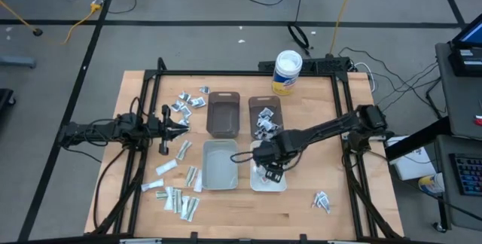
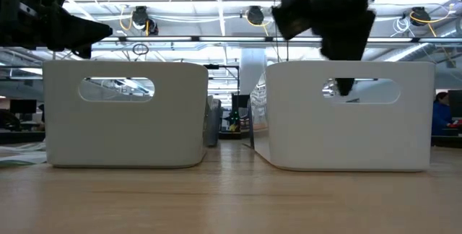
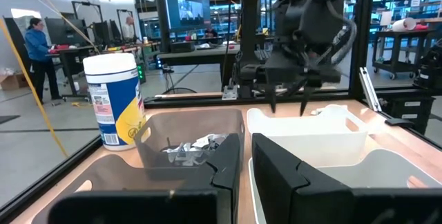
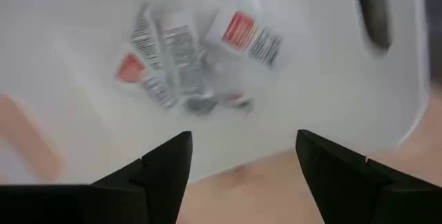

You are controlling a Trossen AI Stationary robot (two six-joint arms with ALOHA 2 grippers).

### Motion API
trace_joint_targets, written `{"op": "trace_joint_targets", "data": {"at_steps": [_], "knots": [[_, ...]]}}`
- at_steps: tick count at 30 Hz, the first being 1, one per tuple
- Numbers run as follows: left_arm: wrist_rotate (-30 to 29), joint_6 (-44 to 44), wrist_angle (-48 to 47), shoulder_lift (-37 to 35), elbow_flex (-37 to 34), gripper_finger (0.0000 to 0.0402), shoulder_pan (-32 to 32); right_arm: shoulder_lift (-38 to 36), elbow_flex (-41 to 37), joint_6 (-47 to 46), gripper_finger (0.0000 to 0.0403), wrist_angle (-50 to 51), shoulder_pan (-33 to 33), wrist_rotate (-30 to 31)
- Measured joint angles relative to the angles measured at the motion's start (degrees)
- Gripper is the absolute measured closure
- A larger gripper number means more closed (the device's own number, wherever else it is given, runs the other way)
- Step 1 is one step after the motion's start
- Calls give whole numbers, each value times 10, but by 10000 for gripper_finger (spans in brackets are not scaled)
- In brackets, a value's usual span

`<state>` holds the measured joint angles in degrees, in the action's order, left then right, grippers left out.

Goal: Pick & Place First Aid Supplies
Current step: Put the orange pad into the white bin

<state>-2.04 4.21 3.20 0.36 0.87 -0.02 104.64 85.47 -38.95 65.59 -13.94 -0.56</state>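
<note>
i'm watching the right arm stretch in from the table's right edge toward the middle, its right gripper (image 1: 269, 170) pointing down over the white bin (image 1: 269, 184) at the near side of the table. in the right wrist view its two dark fingers (image 4: 162, 165) stand wide apart with nothing between them — the gap shows only the bin's white edge and bare wood beyond it. from table height the same gripper (image 2: 345, 86) hangs just above that bin's rim, its tip showing through the handle slot.

the left arm waits at the table's left side, its left gripper (image 1: 175, 127) level and pointed toward the bins, fingers narrow and close together, holding nothing i can make out.

the first aid supplies are small flat packets. a few lie on the white bin's floor (image 4: 183, 61), white with black print and red patches, overlapping each other. more crumpled silver-white ones sit in the right-hand brown bin (image 1: 264, 120). loose packets are scattered on the wood left of the bins (image 1: 188, 102), pale longer strips lie near the front left (image 1: 179, 200), and one small cluster rests alone at the front right (image 1: 322, 201).

a grey bin (image 1: 219, 163) and a second brown bin (image 1: 223, 113) stand beside them — a white tub with a yellow label (image 1: 286, 71) sits at the far edge.
</note>
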Motion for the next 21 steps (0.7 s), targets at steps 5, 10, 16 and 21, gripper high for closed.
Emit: {"op": "trace_joint_targets", "data": {"at_steps": [5, 10, 16, 21], "knots": [[0, 0, 0, 0, 0, 355, 0, -54, -53, -145, 156, 1, -42, -12], [0, 0, 0, 0, 0, 355, 0, -102, -108, -285, 158, 2, -97, -28], [0, 0, 0, 0, 0, 355, 0, -135, -150, -434, 159, 5, -171, -28], [0, 0, 0, 0, 0, 355, 0, -151, -173, -546, 161, 5, -222, -28]]}}
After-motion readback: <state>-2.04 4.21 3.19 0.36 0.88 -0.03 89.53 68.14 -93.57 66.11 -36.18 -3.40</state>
